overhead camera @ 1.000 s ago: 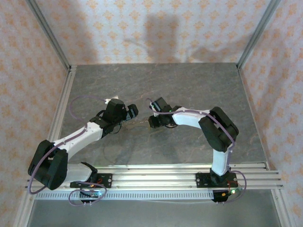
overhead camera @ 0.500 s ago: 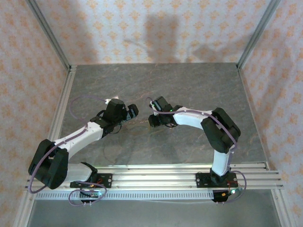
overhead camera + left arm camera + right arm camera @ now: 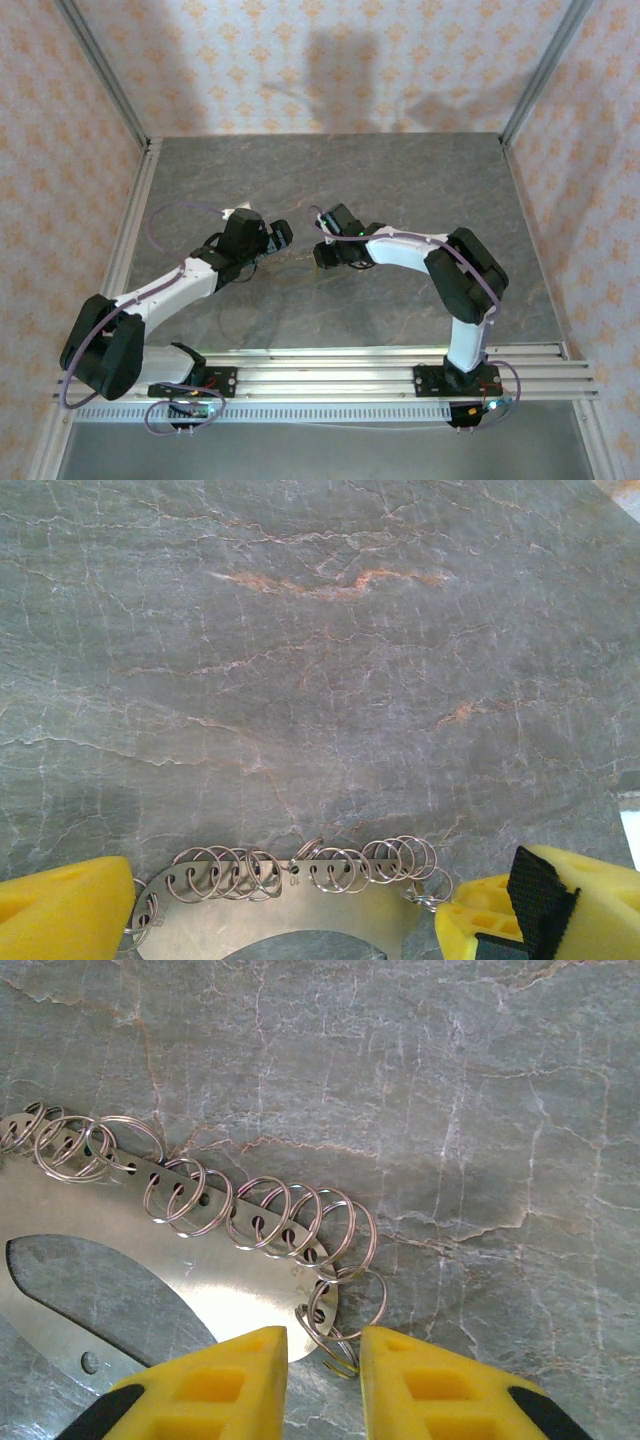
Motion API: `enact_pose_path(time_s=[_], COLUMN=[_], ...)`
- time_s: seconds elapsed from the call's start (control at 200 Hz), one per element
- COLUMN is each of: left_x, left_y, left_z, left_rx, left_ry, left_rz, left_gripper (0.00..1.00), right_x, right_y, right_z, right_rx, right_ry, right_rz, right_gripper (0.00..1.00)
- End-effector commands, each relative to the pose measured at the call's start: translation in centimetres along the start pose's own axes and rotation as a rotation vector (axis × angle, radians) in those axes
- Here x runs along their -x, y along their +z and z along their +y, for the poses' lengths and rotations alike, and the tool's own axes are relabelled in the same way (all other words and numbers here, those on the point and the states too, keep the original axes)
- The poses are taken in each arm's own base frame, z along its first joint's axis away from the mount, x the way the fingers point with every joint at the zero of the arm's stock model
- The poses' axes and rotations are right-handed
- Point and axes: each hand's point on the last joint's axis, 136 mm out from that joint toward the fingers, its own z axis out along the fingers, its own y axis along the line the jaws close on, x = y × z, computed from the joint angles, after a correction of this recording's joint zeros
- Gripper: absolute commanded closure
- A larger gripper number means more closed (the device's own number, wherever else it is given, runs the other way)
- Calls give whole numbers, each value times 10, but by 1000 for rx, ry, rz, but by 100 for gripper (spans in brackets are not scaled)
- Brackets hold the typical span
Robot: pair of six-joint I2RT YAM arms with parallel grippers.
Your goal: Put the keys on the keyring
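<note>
The keyring is a flat oval steel plate (image 3: 150,1250) with a row of holes that carry several wire split rings (image 3: 290,1222). It lies low on the grey stone table between my two arms. My right gripper (image 3: 323,1345) is at one end of the plate, its yellow jaws narrowly apart and not yet closed on the last small split ring (image 3: 341,1356). My left gripper (image 3: 285,900) is open wide, a yellow finger (image 3: 60,910) standing at each end of the plate's (image 3: 300,925) long edge. The keys are out of view. Seen from above, the left gripper (image 3: 282,237) and right gripper (image 3: 322,250) face each other mid-table.
Grey veined stone table (image 3: 400,180), walled by patterned panels with metal rails (image 3: 125,260) on the left and along the front. Both arm bases (image 3: 455,380) are bolted at the near edge.
</note>
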Motion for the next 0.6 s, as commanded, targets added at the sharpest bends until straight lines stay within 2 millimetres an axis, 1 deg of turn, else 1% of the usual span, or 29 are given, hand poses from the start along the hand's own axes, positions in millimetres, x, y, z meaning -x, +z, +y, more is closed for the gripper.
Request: enact_pose_path(time_s=[0.0,0.215,0.596], left_x=[-2,-1,-2], left_y=[3,2,3], left_z=[-2,-3,-1], left_rx=[-7,-7,-5], left_ry=[-11,-9,-11], left_rz=[6,5,6], left_gripper=[2,2,2], right_x=[-3,-6,-12], right_y=[0,3,8], right_z=[1,0,-1], right_rx=[-4,-1,-2], right_ry=[-20,-17,-16], right_rz=[11,17,35], right_gripper=[75,76,75])
